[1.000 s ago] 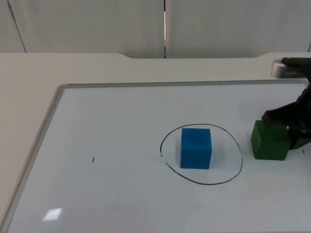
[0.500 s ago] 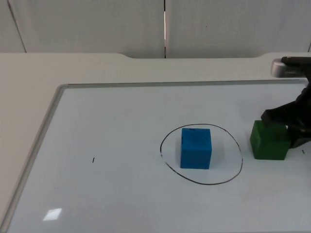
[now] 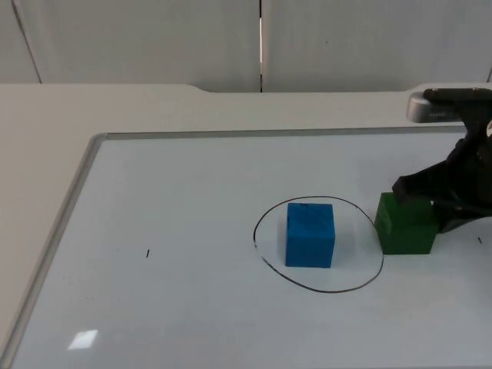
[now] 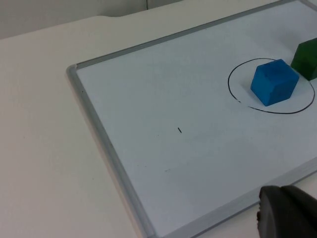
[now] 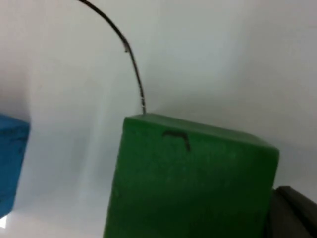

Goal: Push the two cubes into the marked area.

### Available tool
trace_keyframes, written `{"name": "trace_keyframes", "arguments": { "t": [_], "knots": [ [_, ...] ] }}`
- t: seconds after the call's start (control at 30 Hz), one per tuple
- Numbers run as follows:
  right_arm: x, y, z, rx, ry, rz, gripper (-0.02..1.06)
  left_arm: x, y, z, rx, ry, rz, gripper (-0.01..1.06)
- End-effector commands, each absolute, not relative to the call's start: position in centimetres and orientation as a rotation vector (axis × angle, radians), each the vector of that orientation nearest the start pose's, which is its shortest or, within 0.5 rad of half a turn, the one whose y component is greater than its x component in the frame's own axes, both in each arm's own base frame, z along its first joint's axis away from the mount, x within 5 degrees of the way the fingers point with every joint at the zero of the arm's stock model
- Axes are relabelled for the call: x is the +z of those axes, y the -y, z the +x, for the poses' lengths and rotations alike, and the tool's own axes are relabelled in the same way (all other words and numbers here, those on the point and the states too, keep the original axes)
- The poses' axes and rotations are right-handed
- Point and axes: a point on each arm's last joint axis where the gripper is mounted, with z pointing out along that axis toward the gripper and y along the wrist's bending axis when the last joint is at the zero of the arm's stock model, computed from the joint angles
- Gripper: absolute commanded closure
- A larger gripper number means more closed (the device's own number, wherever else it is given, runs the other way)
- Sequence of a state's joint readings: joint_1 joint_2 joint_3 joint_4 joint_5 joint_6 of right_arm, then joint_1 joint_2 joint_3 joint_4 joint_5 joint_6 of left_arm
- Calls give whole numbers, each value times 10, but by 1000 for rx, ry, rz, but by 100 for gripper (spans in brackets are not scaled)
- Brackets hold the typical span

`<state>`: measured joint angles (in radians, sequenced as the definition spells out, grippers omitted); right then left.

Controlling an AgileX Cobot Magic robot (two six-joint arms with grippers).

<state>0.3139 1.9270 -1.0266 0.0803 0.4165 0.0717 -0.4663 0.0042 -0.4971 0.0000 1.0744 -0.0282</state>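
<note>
Right tool touching green cube at circle rim near surface's right edge; tool opening can't tell. Blue cube inside.

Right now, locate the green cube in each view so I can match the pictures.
Top view: green cube at the drawn circle's right edge, right gripper against it.
Left wrist view: green cube beyond the blue cube, at the picture's edge.
Right wrist view: green cube close up.
Shared landmark: the drawn circle.

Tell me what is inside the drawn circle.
The blue cube sits inside the circle. The green cube, pushed by the right gripper, just reaches its line.
</note>
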Motion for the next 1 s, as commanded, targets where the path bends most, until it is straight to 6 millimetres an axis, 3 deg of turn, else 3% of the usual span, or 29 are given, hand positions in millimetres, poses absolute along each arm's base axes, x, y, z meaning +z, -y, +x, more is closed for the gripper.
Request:
{"name": "trace_keyframes", "arguments": {
  "t": [0.0, 0.57, 0.97],
  "knots": [
    [122, -116, 335, 165, -2785, -256, 104, 274, -3, -4, -293, -2029, 448, 105],
    [122, -119, 335, 192, -2790, -210, 104, 274, -3, -4, -293, -2029, 448, 105],
    [124, -139, 331, 229, -2739, -258, 104, 274, -3, -4, -293, -2029, 448, 105]
  ]
}}
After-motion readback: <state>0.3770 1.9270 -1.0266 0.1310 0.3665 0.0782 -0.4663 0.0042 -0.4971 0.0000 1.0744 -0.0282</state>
